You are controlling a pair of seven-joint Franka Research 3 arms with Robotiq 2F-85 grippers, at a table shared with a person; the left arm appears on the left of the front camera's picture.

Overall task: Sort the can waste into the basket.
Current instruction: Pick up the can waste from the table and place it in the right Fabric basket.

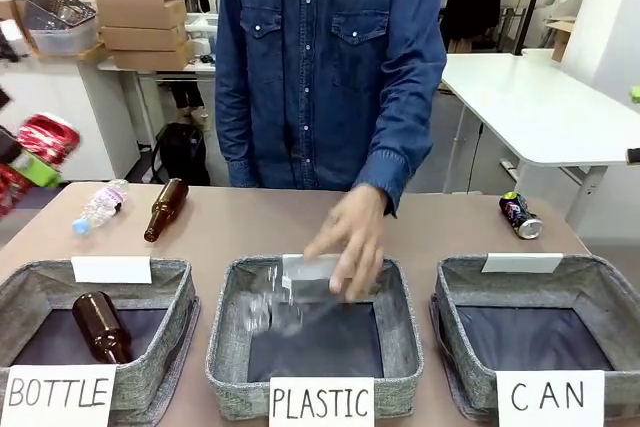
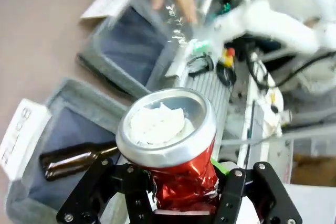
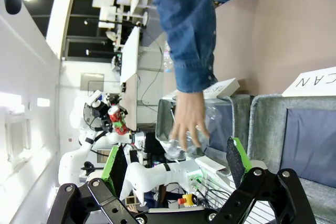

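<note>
Red can clamped in left tool, right tool wide, black can on table

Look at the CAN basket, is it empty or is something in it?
Empty. The CAN basket shows a bare dark bottom. The black can lies on the table behind it, and the left gripper holds the red can.

A person's hand hovers over the PLASTIC basket, with a blurred clear bottle just beneath it. The black can lies near the desk's far right corner, beyond the CAN basket. A brown bottle lies near the far left corner, and the red can hangs in the air there.
</note>
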